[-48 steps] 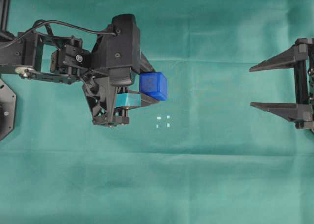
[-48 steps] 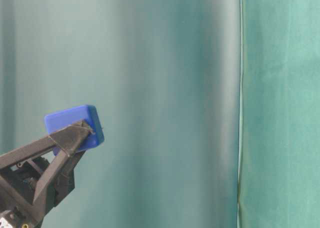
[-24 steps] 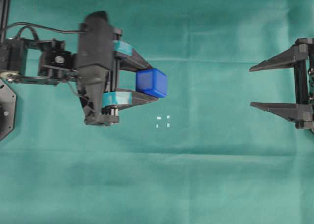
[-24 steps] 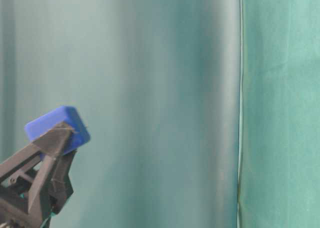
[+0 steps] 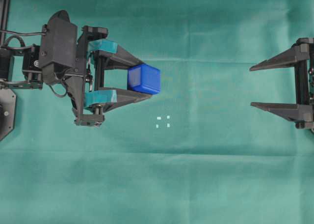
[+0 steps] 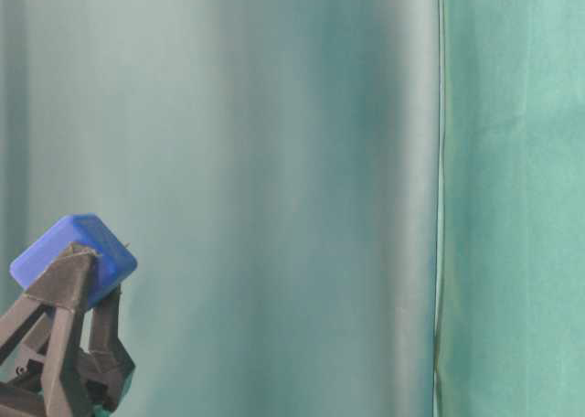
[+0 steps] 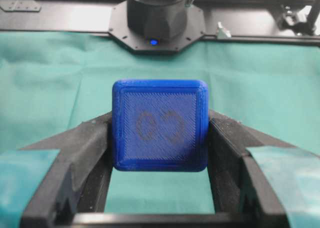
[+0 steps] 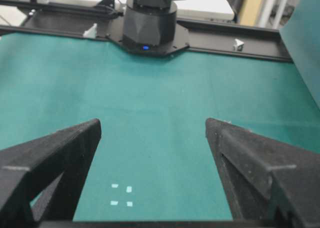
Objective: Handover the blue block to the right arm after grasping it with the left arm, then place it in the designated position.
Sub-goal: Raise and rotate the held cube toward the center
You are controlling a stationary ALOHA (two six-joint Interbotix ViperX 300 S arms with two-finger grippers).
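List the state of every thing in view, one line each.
blue block: clamped between the left gripper's fingertips, lifted off the cloth.
left gripper: shut on the block.
right gripper: open, empty, away from the block.
designated position: unoccupied, four white marks showing.

Black arms (image 5: 59, 42); left hand (image 5: 140, 80) fingers wear teal pads.

Green cloth (image 5: 206, 175) over the table, green curtain (image 6: 274, 161) behind.

text: faint "8", lying sideways | on: blue block (image 7: 160, 125) face
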